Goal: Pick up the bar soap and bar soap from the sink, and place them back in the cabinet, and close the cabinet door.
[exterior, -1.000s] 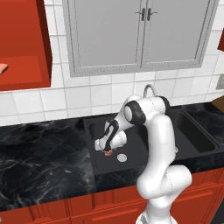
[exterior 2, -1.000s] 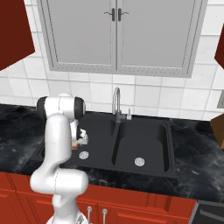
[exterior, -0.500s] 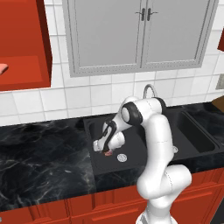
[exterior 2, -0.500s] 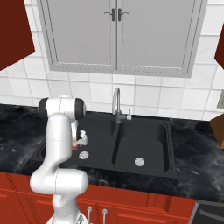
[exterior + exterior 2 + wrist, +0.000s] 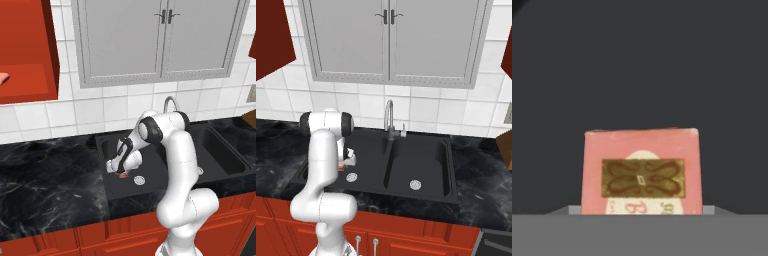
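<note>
The black matte double-basin sink (image 5: 150,186) sits in a dark marbled counter (image 5: 45,175) below the pale grey two-door cabinet (image 5: 160,37). The white arm bends forward and down into the left basin, its gripper (image 5: 120,172) low over the floor beside the round silver drain (image 5: 139,180). A pink block of soap with a brown patterned label (image 5: 642,172) sits right at the fingertips; I cannot tell whether they pinch it.
</note>
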Motion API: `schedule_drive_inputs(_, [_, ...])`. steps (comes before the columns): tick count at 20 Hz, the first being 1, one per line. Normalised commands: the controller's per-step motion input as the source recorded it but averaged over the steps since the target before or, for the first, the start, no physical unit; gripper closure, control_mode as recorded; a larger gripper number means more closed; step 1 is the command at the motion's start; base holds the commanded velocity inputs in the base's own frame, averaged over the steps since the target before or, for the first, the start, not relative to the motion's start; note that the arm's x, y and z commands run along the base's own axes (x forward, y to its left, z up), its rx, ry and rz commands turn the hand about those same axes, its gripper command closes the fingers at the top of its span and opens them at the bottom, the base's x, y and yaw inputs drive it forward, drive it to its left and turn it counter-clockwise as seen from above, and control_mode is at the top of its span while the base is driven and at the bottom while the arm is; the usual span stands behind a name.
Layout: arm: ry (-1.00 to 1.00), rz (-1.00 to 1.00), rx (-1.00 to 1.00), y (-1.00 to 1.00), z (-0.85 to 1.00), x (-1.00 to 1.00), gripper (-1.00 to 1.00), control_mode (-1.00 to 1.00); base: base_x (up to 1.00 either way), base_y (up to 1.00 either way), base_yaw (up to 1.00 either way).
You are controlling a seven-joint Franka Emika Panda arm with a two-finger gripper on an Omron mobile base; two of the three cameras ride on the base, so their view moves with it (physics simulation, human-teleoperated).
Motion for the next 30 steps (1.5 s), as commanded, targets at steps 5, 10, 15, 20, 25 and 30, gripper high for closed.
schedule_drive_inputs(5, [0.00,0.00,0.00,-0.02,0.26,0.00,1.00,-1.00,0.00,0.00,0.00])
schedule_drive_inputs(10, [0.00,0.00,0.00,-0.04,0.94,0.01,1.00,-1.00,0.00,0.00,0.00])
schedule_drive_inputs(15, [0.00,0.00,0.00,-0.05,1.00,0.00,1.00,-1.00,0.00,0.00,0.00])
schedule_drive_inputs(20, [0.00,0.00,0.00,-0.10,0.96,0.00,1.00,-1.00,0.00,0.00,0.00])
schedule_drive_inputs(25, [0.00,0.00,0.00,-0.15,0.90,-0.03,1.00,-1.00,0.00,0.00,0.00])
schedule_drive_inputs(30, [0.00,0.00,0.00,-0.15,0.79,-0.17,1.00,-1.00,0.00,0.00,0.00])
